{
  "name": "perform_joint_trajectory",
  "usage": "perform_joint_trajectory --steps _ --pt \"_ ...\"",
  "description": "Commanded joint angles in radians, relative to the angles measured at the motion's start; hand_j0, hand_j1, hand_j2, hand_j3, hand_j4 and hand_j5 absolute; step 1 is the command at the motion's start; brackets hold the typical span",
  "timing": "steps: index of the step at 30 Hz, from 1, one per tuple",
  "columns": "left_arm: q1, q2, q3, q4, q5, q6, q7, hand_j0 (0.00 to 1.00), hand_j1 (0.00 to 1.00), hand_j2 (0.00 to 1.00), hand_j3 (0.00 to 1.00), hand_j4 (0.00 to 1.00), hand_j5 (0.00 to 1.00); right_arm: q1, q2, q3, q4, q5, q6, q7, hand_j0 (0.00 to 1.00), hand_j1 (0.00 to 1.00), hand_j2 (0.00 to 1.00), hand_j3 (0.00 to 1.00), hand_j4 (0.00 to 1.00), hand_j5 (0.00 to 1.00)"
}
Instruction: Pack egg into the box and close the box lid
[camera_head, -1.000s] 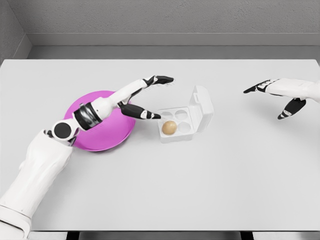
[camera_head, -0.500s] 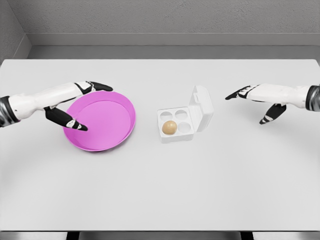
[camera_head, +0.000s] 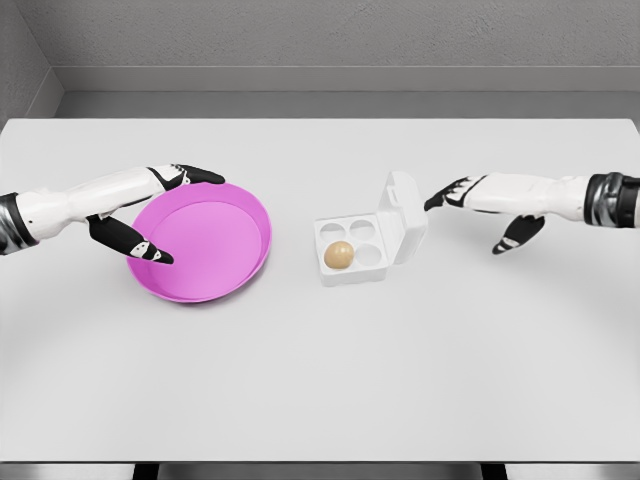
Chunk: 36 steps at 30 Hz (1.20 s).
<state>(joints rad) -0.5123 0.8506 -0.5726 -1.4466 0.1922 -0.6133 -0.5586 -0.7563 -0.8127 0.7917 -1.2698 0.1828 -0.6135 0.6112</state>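
Egg (camera_head: 338, 255) in box (camera_head: 352, 262) — lid (camera_head: 404, 215) up.

A pale grey table (camera_head: 320, 380) carried a pink bowl (camera_head: 205, 250) at left and an open white box (camera_head: 372, 235) near centre.

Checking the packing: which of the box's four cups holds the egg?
The front-left cup, nearest the camera on the pink bowl's side, holds the brown egg. The box's other three cups are empty, and its lid stands open.
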Motion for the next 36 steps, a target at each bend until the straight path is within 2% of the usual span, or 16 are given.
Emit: perform_joint_trajectory --steps 1,8,14,19,28,36 --pt "0.000 0.001 0.000 0.000 0.009 0.002 0.000 1.00 1.00 1.00 1.00 1.00 1.00 0.000 -0.003 0.000 -0.032 -0.006 0.003 0.000 1.00 1.00 1.00 1.00 1.00 1.00" --pt "0.000 0.005 0.002 0.002 0.010 0.002 0.002 1.00 1.00 1.00 1.00 1.00 1.00 -0.005 -0.014 -0.005 -0.102 -0.006 0.003 0.000 1.00 1.00 1.00 1.00 1.00 1.00" --pt "-0.002 0.005 0.002 0.005 0.012 0.002 0.000 1.00 1.00 1.00 1.00 1.00 1.00 -0.028 -0.031 -0.009 -0.128 -0.006 0.003 0.000 1.00 1.00 1.00 1.00 1.00 1.00" --pt "-0.002 0.004 0.002 0.006 0.010 0.002 0.002 1.00 1.00 1.00 1.00 1.00 1.00 -0.029 -0.034 -0.009 -0.198 -0.006 0.003 0.000 1.00 1.00 1.00 1.00 1.00 1.00" --pt "-0.002 0.001 0.002 0.008 0.010 0.002 0.000 1.00 1.00 1.00 1.00 1.00 1.00 -0.026 -0.016 -0.008 -0.220 -0.006 0.003 0.000 1.00 1.00 1.00 1.00 1.00 1.00" --pt "-0.002 0.004 0.002 0.008 0.010 0.002 0.002 1.00 1.00 1.00 1.00 1.00 1.00 -0.026 0.032 -0.002 -0.220 -0.006 0.003 0.000 1.00 1.00 1.00 1.00 1.00 1.00"
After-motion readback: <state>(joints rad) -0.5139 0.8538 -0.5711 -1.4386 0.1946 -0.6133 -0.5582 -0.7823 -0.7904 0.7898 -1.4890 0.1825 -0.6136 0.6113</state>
